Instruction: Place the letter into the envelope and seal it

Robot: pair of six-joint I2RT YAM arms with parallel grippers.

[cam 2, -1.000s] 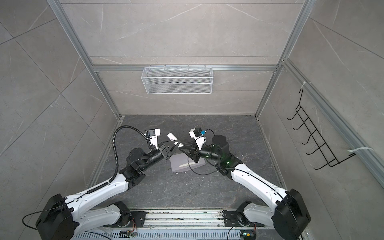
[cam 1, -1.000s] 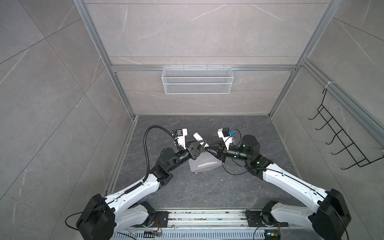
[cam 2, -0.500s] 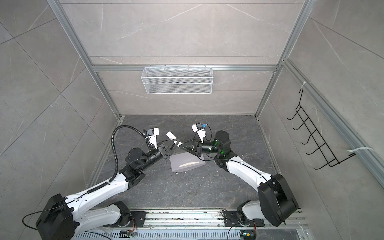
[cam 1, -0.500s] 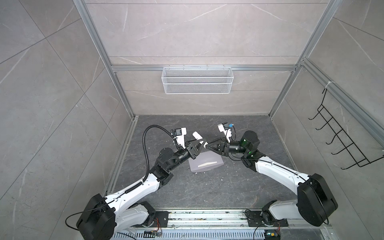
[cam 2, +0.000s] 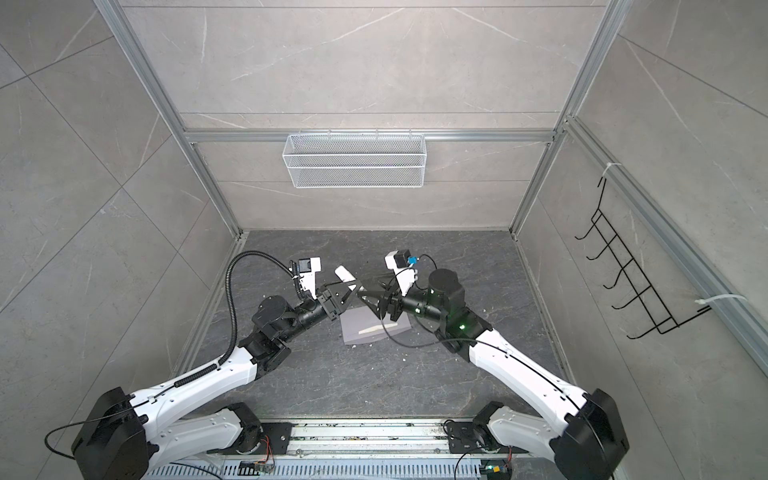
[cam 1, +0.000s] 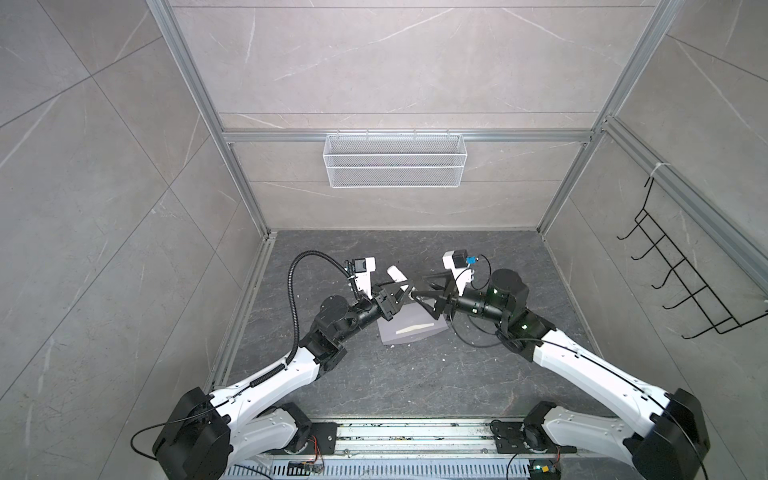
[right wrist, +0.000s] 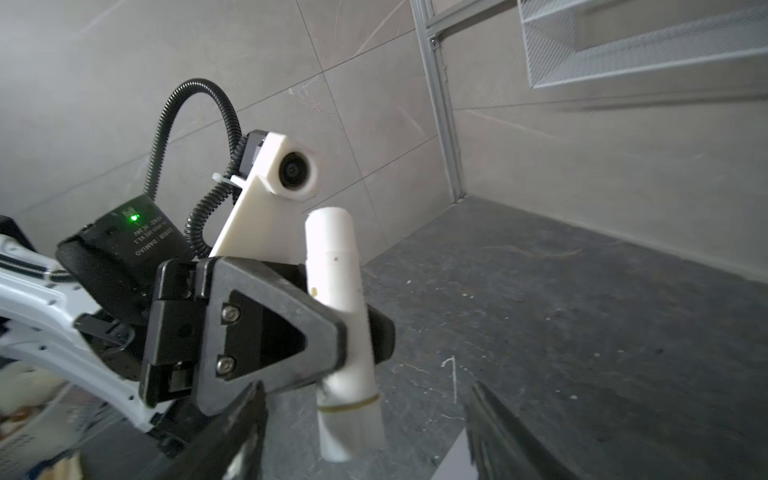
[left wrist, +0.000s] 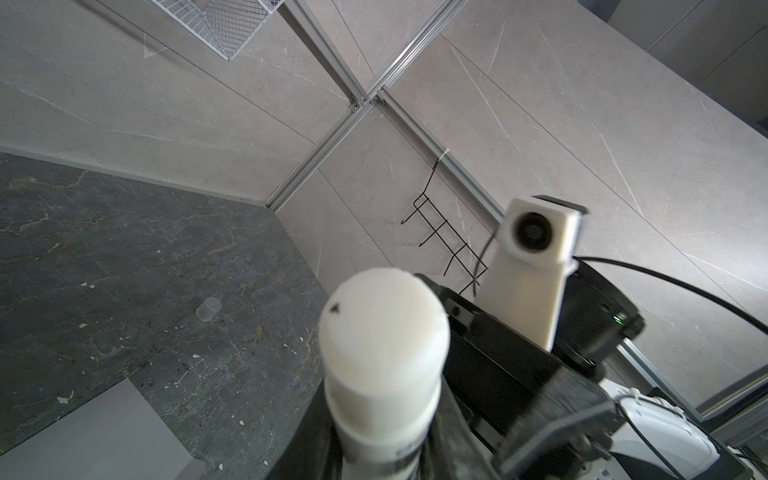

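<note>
The lavender-grey envelope (cam 1: 409, 334) (cam 2: 374, 330) lies flat on the dark floor with a pale strip across its face. One corner of it shows in the left wrist view (left wrist: 95, 432). The letter is out of view. My left gripper (cam 1: 400, 291) (cam 2: 347, 291) (right wrist: 347, 332) is shut on a white glue stick (cam 1: 397, 276) (cam 2: 345, 274) (left wrist: 382, 332) (right wrist: 336, 291), held tilted above the envelope's far edge. My right gripper (cam 1: 417, 291) (cam 2: 369, 293) (right wrist: 365, 436) stands open, its jaws on either side of the stick's lower end, not touching it.
A small clear cap (left wrist: 209, 308) stands on the floor beyond the envelope. A white wire basket (cam 1: 394, 160) hangs on the back wall. A black wire rack (cam 1: 685, 286) is on the right wall. Pale crumbs dot the floor.
My right gripper has opened; a second ago it was shut at the stick's end. The right arm swung back and returned. The left arm and the stick have held still.
</note>
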